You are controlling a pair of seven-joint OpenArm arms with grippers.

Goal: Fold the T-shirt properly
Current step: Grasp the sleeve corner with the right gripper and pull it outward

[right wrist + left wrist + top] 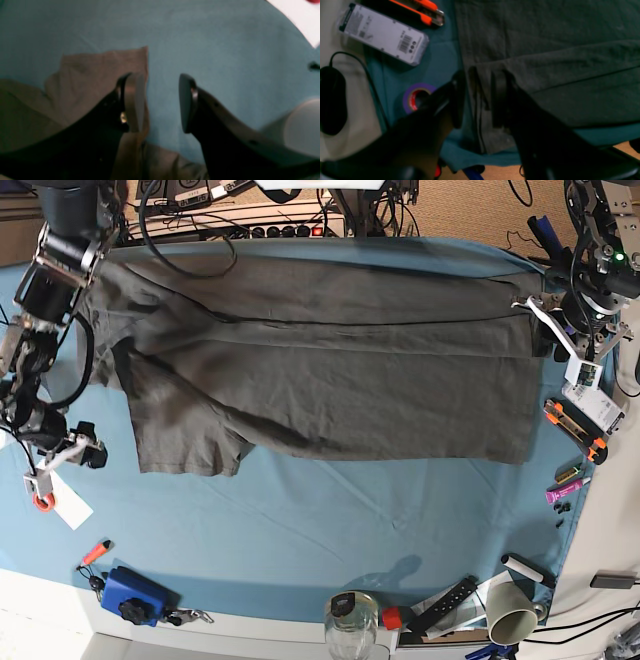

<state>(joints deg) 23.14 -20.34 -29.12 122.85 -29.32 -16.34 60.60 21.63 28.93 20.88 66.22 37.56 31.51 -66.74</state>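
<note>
The dark grey T-shirt (320,370) lies spread across the blue table cloth (300,530), with its far edge folded over along the top. My left gripper (478,100) hovers at the shirt's right corner (545,315). Its jaws stand apart. One finger is over the folded side edge (482,82) and the other is over blue cloth. In the right wrist view my right gripper (161,102) is open, with bare cloth between the fingers. Its left finger sits over a flap of the shirt (100,72). In the base view it is by the shirt's left sleeve (88,456).
Beside the left gripper lie a barcoded box (383,33), an orange cutter (420,10), a purple tape roll (416,97) and a black mouse (331,100). Along the front edge stand a cup (510,610), a jar (350,615) and a blue tool (130,595).
</note>
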